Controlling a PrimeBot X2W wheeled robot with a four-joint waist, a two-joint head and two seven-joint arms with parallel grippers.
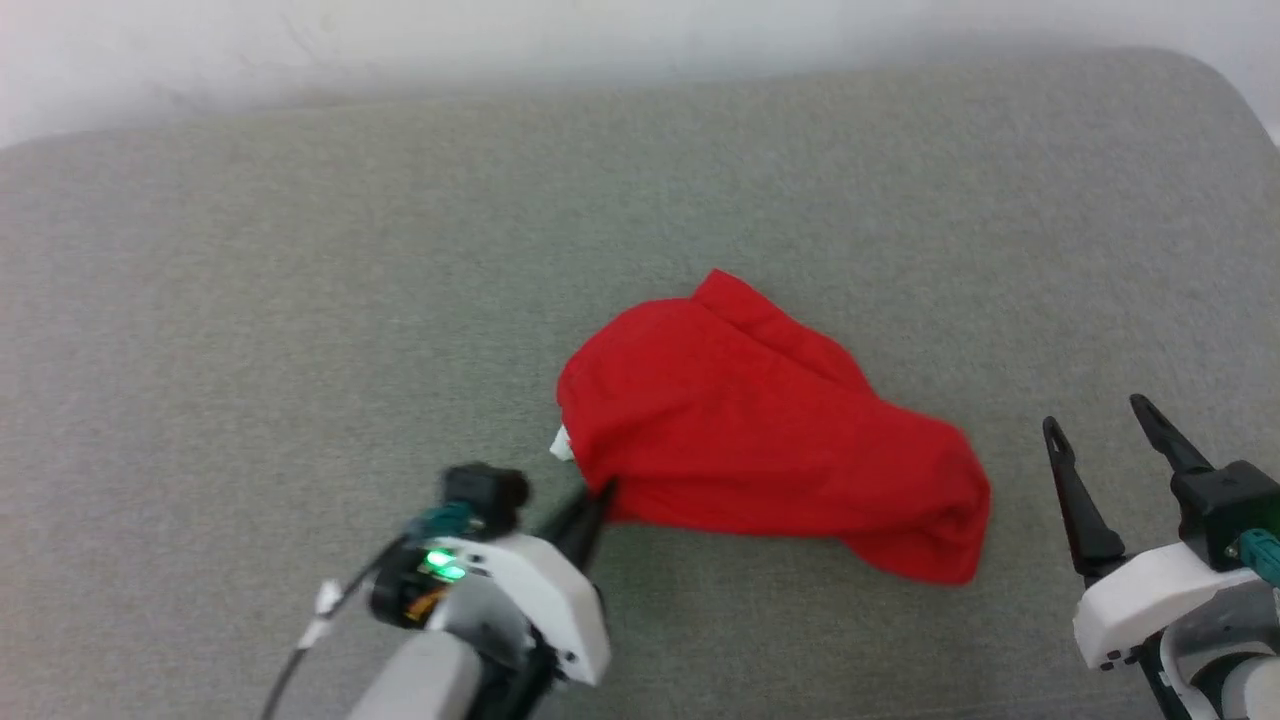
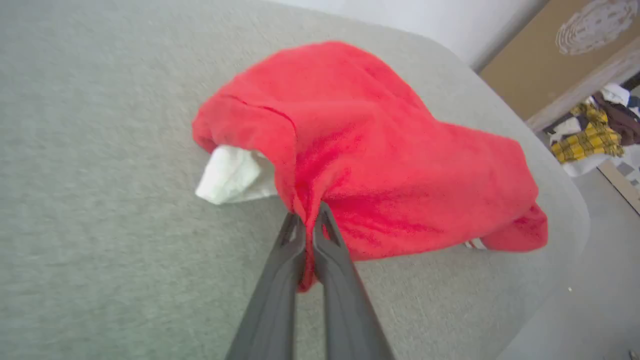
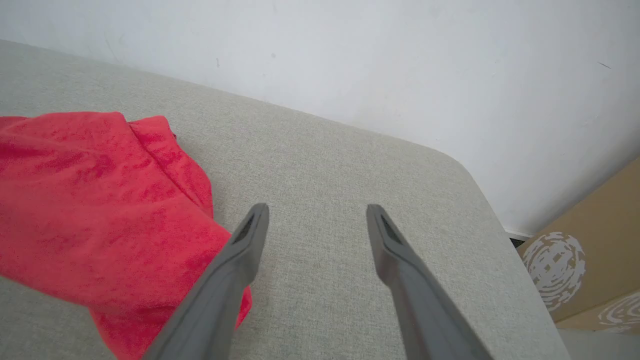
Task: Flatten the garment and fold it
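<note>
Big grey fabric cushion (image 1: 300,250) against a white wall (image 3: 350,60), with a rounded corner on the right and a cardboard box (image 3: 590,240) just past it. One garment, a crumpled red jersey (image 1: 760,430), sits near the middle with a white sleeve (image 2: 227,175) poking out and loads of bare cushion all round. Two grippers: the left gripper (image 2: 309,220) pinches the jersey's near edge, and the right gripper (image 1: 1095,411) is spread wide near its right end.

A grey fabric cushion (image 1: 300,300) meets a plain white wall (image 3: 350,60); a printed brown cardboard box (image 3: 600,225) stands beside it, and a heap of clothes (image 2: 590,140) lies farther off.
</note>
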